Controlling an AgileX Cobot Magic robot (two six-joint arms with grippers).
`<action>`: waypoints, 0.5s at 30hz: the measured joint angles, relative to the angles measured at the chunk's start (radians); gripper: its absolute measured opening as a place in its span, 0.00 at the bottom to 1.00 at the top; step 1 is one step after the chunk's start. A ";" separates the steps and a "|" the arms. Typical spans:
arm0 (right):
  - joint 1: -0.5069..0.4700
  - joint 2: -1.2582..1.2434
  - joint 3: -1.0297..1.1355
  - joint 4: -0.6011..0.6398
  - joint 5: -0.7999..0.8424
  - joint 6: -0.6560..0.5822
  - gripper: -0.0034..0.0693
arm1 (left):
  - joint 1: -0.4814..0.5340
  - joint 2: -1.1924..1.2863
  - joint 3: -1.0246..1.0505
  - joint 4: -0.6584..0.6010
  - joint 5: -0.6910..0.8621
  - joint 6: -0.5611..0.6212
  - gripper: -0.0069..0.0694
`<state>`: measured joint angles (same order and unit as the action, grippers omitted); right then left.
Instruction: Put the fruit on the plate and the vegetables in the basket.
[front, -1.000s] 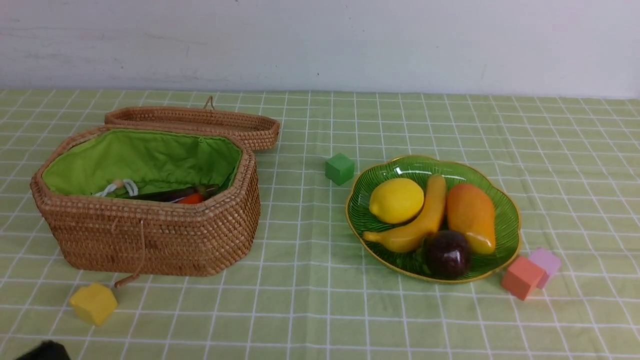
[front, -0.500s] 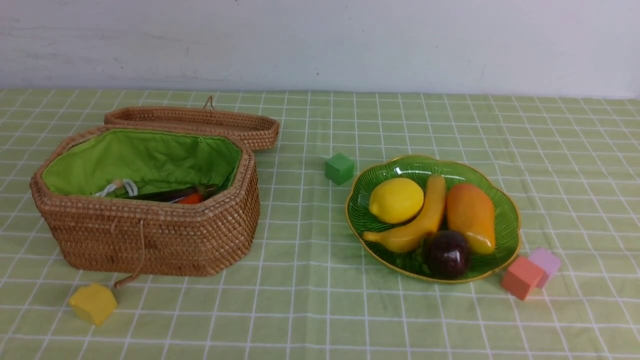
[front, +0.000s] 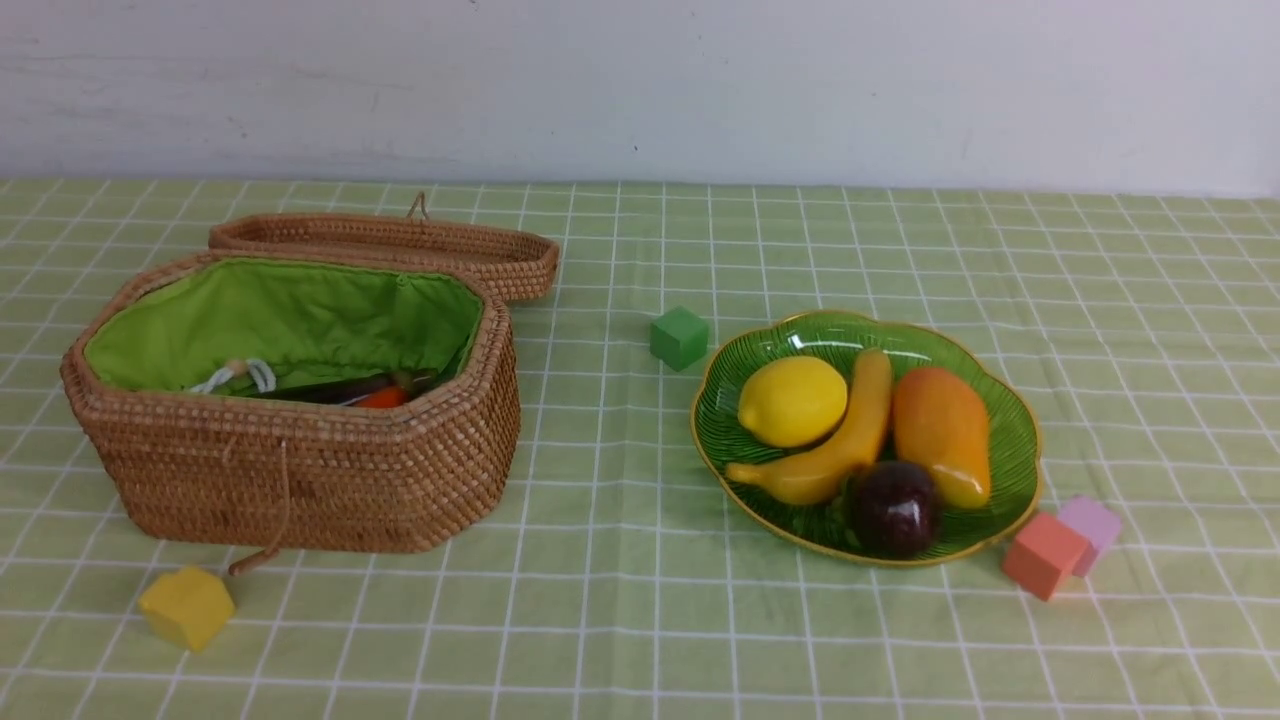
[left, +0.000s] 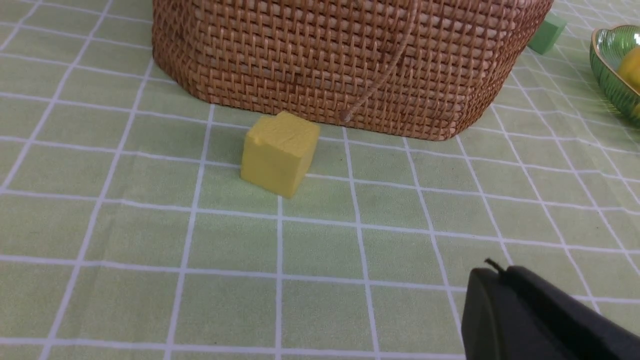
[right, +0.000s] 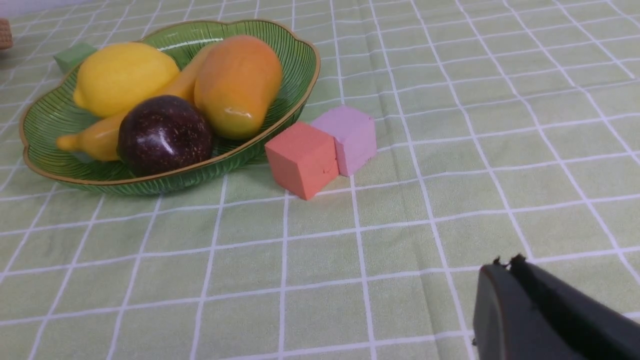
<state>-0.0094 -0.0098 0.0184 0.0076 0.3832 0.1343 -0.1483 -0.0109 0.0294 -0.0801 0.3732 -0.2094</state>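
Observation:
The green ribbed plate sits right of centre and holds the fruit: a lemon, a banana, a mango and a dark purple mangosteen. The wicker basket stands at the left with its lid laid open behind. Inside it the vegetables show only as a dark eggplant sliver and an orange carrot tip. Neither arm appears in the front view. My left gripper is shut and empty, low over the cloth near the basket. Short of the plate, my right gripper is shut and empty.
A yellow foam cube lies in front of the basket, a green cube between basket and plate. A red-orange cube and a pink cube touch each other beside the plate's near right rim. Green checked cloth covers the table.
A dark piece of the left arm at the bottom left corner of the front view has withdrawn out of frame. Objects have not moved.

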 joint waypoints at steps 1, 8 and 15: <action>0.000 0.000 0.000 0.000 0.000 0.000 0.08 | 0.000 0.000 0.000 0.000 0.000 0.000 0.07; 0.000 0.000 0.000 0.000 0.000 0.000 0.08 | 0.000 0.000 0.000 0.000 -0.001 0.000 0.07; 0.000 0.000 0.000 0.000 0.000 0.000 0.10 | 0.000 0.000 0.000 0.000 -0.001 0.000 0.07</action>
<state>-0.0094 -0.0098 0.0184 0.0076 0.3832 0.1343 -0.1483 -0.0109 0.0294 -0.0801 0.3723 -0.2094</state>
